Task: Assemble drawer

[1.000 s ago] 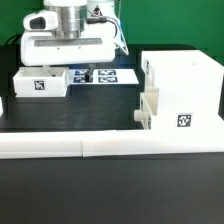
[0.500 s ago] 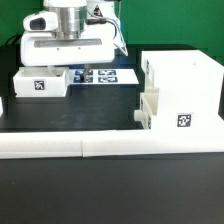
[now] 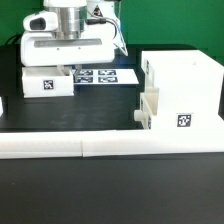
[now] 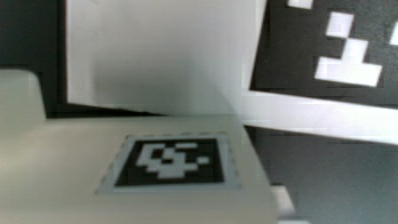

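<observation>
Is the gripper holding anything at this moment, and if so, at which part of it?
Yes, the small tray, by its wall at the exterior view's right. The gripper stands low beside the small tray, its fingers closed on that wall.

Open black counter runs between the small tray at the exterior view's left and the tall box shell at its right, bounded in front by the long low border wall. The shell, with a knobbed tray projecting from its left side, closes off the right, while the marker board lies flat behind the gap. The tool hangs directly over the small tray, blocking approach from above there.
</observation>
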